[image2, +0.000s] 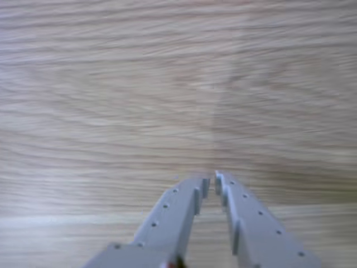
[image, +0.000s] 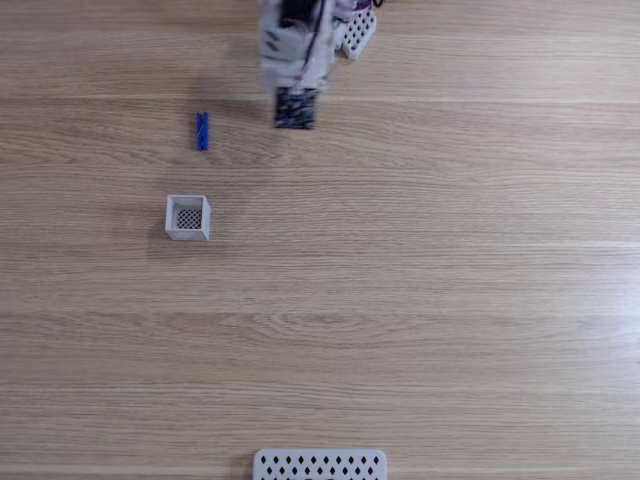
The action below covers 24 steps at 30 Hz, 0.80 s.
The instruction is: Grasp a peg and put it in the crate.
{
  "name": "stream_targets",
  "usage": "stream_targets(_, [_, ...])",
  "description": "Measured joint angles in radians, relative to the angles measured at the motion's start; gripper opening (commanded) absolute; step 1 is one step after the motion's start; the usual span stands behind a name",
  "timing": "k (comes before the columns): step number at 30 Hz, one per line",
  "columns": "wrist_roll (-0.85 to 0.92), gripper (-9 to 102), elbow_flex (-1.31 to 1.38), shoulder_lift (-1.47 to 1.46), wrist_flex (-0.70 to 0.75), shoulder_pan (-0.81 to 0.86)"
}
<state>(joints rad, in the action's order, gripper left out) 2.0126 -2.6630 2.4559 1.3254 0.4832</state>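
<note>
- The tiny bright blue plastic peg (image: 202, 131) lies flat on the light brown wooden table (image: 420, 300) in the fixed view, with its long side going up and down the picture
- The small white square crate with thin walls and a dark mesh floor (image: 187, 217) sits on the table below the peg in that view, near it but not touching
- The crate holds nothing, and its mesh floor shows plainly
- The white and grey robot arm (image: 298, 50) comes in from the top edge of the fixed view and looks blurry
- Its dark tip is to the right of the peg, apart from it
- In the other view the grey hand (image2: 212, 180) pokes up from the bottom edge over bare wood
- The two grey fingers (image2: 173, 215) of the hand are almost closed, with just a thin gap at the tips, and they grip nothing
- A flat white plate with diamond holes (image: 319, 465) lies at the bottom edge of the fixed view, well apart from the peg and the crate
</note>
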Motion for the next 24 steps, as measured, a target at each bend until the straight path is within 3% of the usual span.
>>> stream_targets(6, [0.428, 0, 0.288, -0.357, -0.011, 0.393])
stream_targets(10, [0.563, 4, 0.399, -0.508, -0.011, 0.54])
stream_targets(16, [0.594, 16, 0.474, -0.601, -0.014, 0.548])
stream_targets(24, [0.594, 21, 0.502, -0.657, -0.02, 0.462])
